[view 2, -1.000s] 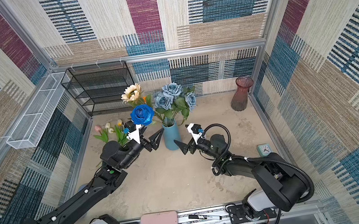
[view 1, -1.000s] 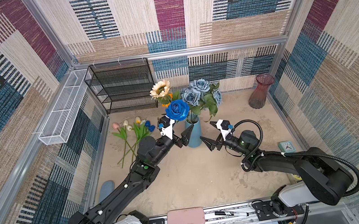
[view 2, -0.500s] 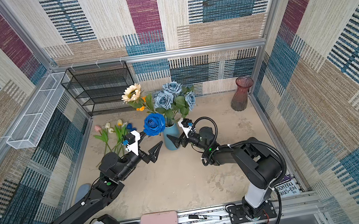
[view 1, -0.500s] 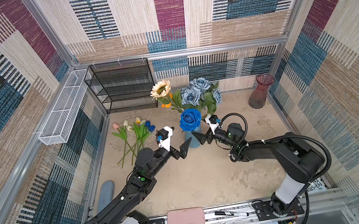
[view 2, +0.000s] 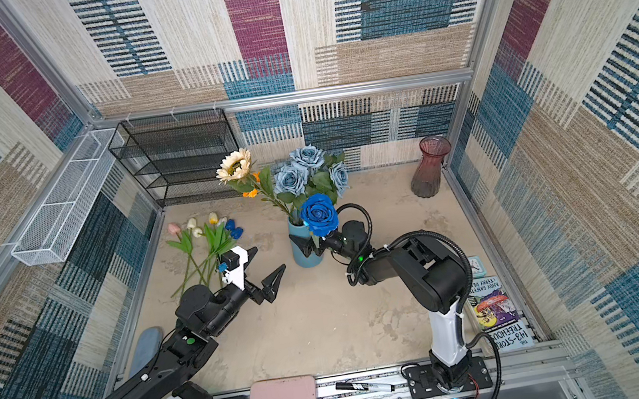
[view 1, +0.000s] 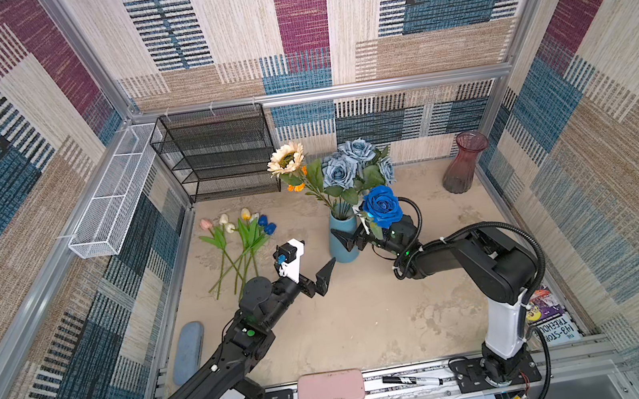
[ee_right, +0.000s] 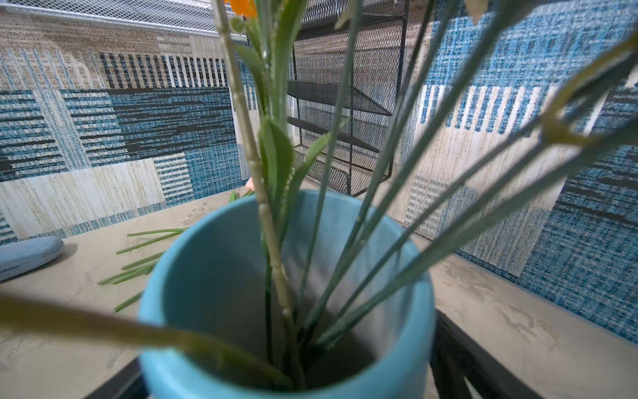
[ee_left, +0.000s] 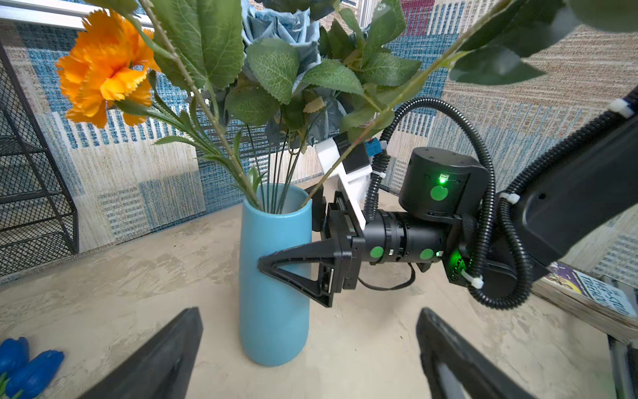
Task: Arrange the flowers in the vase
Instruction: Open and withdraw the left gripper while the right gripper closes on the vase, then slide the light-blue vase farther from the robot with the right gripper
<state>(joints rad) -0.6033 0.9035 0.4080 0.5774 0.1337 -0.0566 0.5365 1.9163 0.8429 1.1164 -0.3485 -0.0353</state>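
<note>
Bright blue rose (view 1: 382,205) is sitting in the blue vase (ee_left: 272,317), with its stem leaning out over the rim and its head hanging above the right arm's wrist. Nothing is gripping it. Right gripper (view 1: 350,236) is straddling the vase with its jaws spread fully. One finger (ee_left: 269,266) is crossing the front of the body and the other is going behind it near the rim; can't tell if the pads are actually pressing on it. Left gripper (view 1: 317,252) is hovering near the vase on its front-left side, pointing at it, jaws wide apart and carrying nothing. Sunflower (view 1: 285,159) and dusty-blue roses (view 1: 341,170) are standing in the same vase behind the blue rose. Tulips (view 1: 239,236) are lying flat on the table (view 1: 367,320), well left of the vase, beside the left arm. Versus a second ago: left gripper was right at the rose stem beside the vase and has since backed off toward the front-left. Right gripper was sitting clear of the vase on its right and is now in around it. Rose head has swung from left of the vase over to the right.
</note>
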